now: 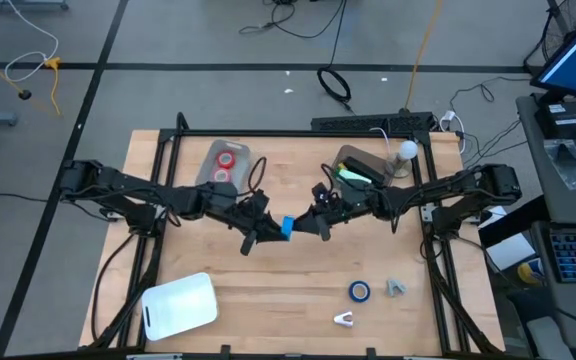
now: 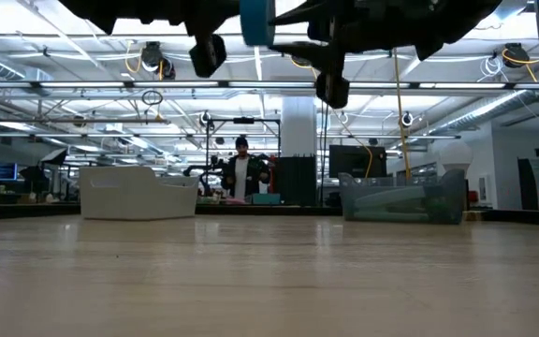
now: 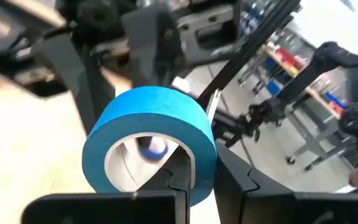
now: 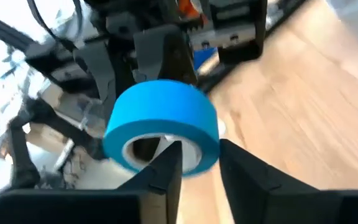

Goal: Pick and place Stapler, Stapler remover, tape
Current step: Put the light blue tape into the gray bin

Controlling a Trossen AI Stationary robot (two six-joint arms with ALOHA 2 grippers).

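Left wrist view: blue tape [image 3: 151, 134], seemingly smooth.

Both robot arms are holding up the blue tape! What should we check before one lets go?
1. Blue tape is off the table, between both grippers: ok.
2. Left gripper has a finger through the roll's hole, wall pinched: ok.
3. Right gripper also straddles the roll's wall; firm or loosening: cannot tell.
4. Roll level, not slipping: cannot tell.
5. Bin with red tapes has room: ok.
6. Second blue tape is lying on the table, still to pick: not ok.
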